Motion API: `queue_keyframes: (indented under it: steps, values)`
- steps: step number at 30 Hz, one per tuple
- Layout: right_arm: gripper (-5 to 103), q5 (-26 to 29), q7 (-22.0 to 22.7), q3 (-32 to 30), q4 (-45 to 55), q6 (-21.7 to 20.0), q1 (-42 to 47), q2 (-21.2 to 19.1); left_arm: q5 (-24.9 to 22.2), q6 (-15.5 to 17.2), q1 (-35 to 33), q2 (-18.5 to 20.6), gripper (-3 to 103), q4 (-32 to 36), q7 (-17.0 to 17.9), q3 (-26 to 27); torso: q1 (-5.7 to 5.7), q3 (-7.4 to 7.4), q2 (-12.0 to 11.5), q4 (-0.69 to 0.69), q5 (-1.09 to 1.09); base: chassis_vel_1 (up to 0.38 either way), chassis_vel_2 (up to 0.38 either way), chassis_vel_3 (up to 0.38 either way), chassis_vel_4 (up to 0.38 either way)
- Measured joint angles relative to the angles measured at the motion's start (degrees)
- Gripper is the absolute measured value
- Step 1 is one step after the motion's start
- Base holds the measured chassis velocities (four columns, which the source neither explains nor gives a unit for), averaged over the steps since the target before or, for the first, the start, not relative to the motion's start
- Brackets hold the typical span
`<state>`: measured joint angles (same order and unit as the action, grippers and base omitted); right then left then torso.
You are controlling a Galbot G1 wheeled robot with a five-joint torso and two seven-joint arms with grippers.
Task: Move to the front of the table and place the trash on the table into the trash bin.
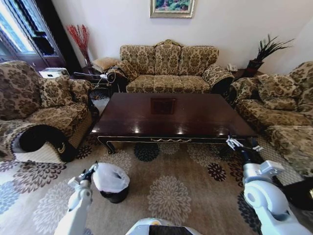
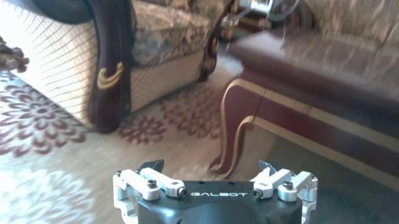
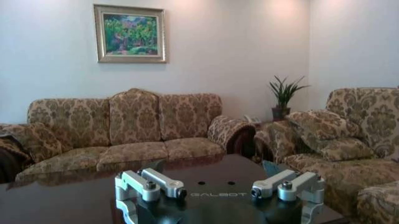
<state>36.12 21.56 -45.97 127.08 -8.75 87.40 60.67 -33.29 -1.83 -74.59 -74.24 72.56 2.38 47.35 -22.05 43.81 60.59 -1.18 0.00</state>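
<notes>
Both grippers, left (image 1: 92, 172) by the bin (image 1: 111, 182) and right (image 1: 234, 143) at the table (image 1: 195, 117) corner, gape, grasping nothing.

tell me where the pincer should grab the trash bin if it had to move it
Probably the rim of the trash bin, from above. It stands upright on the carpet, mouth up, and the white bag bunched over the top covers most of it, leaving a little dark wall low down. The left pincer, open, sits right beside it; one finger inside and one outside the rim looks the surest hold, though the loose bag may slip.
</notes>
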Motion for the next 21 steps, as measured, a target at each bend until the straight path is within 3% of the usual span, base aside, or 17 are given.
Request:
queue_keyframes:
  steps: [5, 13, 15, 21]
  values:
    - [100, -0.1, 0.0, -0.1, 0.1, 0.0, 0.3, 0.0, 1.6, -1.2, 0.1, -0.7, 100, -4.2, 0.1, -0.2, 0.0, 0.0, 0.0, 0.01, 0.0, 0.0, 0.0, 0.0, 0.0]
    - [100, -0.4, 0.0, 0.3, 0.4, 0.0, 0.3, 0.0, -9.3, 0.6, -1.2, -0.9, 100, 0.1, 0.3, 0.1, 0.0, 0.0, 0.0, 0.01, 0.0, 0.0, 0.0, 0.0, 0.0]
    - [100, -0.7, 0.0, 0.8, 0.4, 0.0, 0.2, 0.1, -13.6, 2.1, -1.5, -0.5, 100, 3.2, 0.7, 0.6, 0.0, 0.0, 0.0, 0.01, 0.01, 0.0, 0.0, 0.0, 0.0]
    - [100, -1.1, 0.0, 1.1, 0.6, 0.0, 0.2, 0.5, -19.6, 5.6, -2.0, 0.3, 100, 8.0, 1.8, 1.8, 0.0, 0.0, 0.0, 0.01, 0.0, 0.0, 0.0, 0.0, 0.0]
